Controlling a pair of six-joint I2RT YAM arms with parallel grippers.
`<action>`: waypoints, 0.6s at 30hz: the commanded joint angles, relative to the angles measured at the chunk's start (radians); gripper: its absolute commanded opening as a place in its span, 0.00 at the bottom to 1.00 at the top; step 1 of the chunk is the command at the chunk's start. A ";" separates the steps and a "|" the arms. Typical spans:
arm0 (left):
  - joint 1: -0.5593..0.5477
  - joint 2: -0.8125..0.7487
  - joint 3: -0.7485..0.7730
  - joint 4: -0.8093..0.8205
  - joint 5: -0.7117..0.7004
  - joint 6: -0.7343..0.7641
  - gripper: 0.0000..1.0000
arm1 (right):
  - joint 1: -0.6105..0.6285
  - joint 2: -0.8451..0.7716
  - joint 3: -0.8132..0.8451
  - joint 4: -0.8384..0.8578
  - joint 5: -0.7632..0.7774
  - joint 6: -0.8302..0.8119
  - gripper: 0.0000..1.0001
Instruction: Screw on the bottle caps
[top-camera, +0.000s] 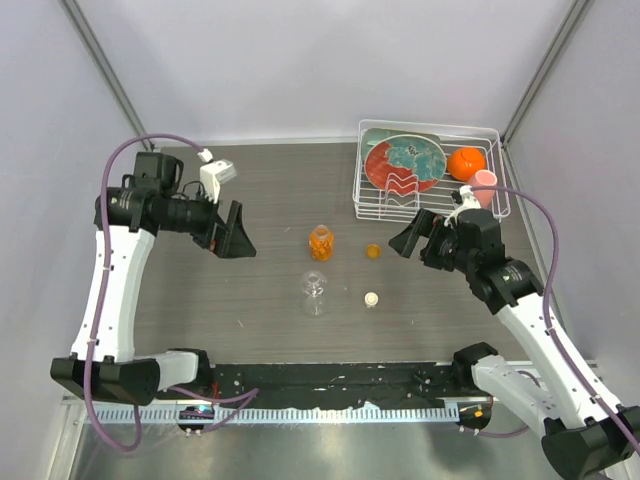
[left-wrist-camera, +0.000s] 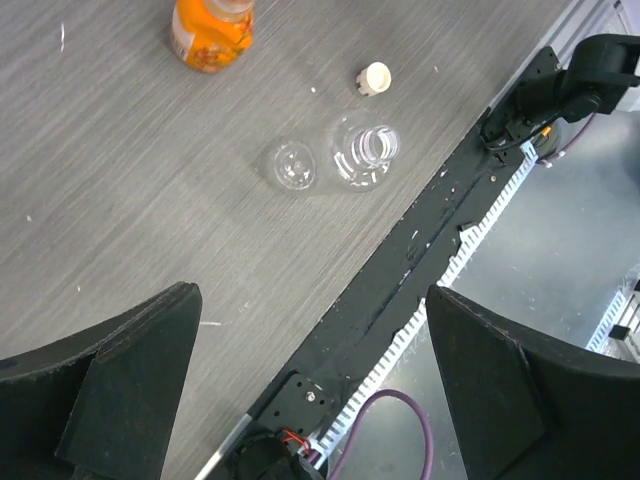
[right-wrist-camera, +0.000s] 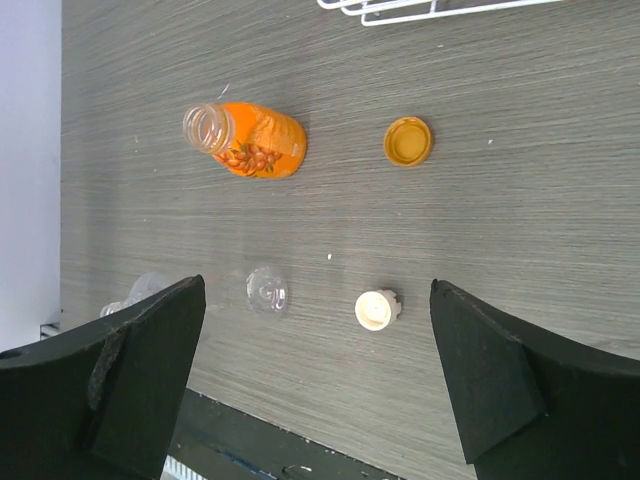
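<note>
Reading this as zero progress: both caps off, nothing threaded. Nearest row has the clear bottle (top-camera: 314, 293) standing open-necked with the white cap (top-camera: 371, 298) to its right, next row back the orange bottle (top-camera: 320, 242) (upright, mouth open) with the orange cap (top-camera: 373, 251) hollow side up to its right; left gripper (top-camera: 238, 232) and right gripper (top-camera: 405, 240) hang either side, jaws spread wide, holding nothing. Far right, a rack (top-camera: 400, 213) with plate (top-camera: 405, 163), orange ball (top-camera: 466, 162) and pink cup (top-camera: 485, 180) sits well apart, so nothing blocks either approach; left to do: pick, seat and turn each cap.
</note>
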 joint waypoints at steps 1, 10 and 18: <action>-0.049 0.010 0.096 -0.030 0.077 0.036 1.00 | 0.002 -0.006 0.043 0.041 0.057 -0.003 1.00; -0.580 0.197 0.328 0.156 -0.270 -0.063 1.00 | 0.002 -0.107 0.264 -0.177 0.352 -0.027 0.78; -0.796 0.438 0.365 0.286 -0.340 -0.059 0.99 | 0.002 -0.265 0.429 -0.312 0.528 -0.009 0.52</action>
